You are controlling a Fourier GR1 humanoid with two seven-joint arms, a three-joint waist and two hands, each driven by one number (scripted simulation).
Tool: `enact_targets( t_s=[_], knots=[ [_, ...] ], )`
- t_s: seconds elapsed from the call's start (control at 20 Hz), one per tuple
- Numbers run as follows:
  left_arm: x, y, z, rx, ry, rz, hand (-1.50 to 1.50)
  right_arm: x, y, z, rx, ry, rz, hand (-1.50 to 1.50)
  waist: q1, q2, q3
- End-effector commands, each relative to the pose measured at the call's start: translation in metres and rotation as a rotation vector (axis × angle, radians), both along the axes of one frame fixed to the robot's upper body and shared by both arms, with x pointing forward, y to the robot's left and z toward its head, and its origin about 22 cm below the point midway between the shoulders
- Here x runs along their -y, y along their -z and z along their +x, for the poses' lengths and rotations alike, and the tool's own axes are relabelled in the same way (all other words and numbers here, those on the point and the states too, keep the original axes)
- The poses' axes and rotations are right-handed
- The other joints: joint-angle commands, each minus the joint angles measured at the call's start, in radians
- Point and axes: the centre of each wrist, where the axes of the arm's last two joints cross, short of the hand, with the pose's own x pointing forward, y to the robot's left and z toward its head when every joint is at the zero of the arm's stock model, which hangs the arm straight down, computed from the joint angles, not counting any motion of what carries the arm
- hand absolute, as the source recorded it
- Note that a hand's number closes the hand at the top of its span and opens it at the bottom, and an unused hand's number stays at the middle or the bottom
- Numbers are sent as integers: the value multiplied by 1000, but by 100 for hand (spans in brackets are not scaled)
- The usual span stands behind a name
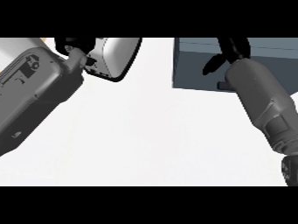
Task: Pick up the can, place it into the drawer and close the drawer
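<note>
Now the left robot hand (74, 47) is up at the top left, fingers curled round a silvery can (117, 56) held above the white desk (144, 140). Over at the top right, the right robot hand (232, 50) hangs with fingers relaxed over the grey-blue drawer (196, 65).

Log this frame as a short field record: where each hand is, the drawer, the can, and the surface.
left robot hand: top left, fingers curled by a white, dark-rimmed object
right robot hand: top right, over the drawer, fingers pointing down
drawer: blue-grey box, top right; open or closed unclear
can: not identifiable
counter: white
</note>
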Motion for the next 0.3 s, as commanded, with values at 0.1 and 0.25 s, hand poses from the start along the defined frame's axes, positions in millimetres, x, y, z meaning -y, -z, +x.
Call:
enact_targets(
  t_s=[0.1, 0.25],
  knots=[
    [-6, 6, -3, -10, -3, 15, -150, -16, -20, 7, 46, -44, 383, -150, 7, -5, -5],
    [4, 2, -9, -9, 12, -10, -150, -22, -34, 11, 45, -62, 417, -150, 10, -7, -7]
  ],
)
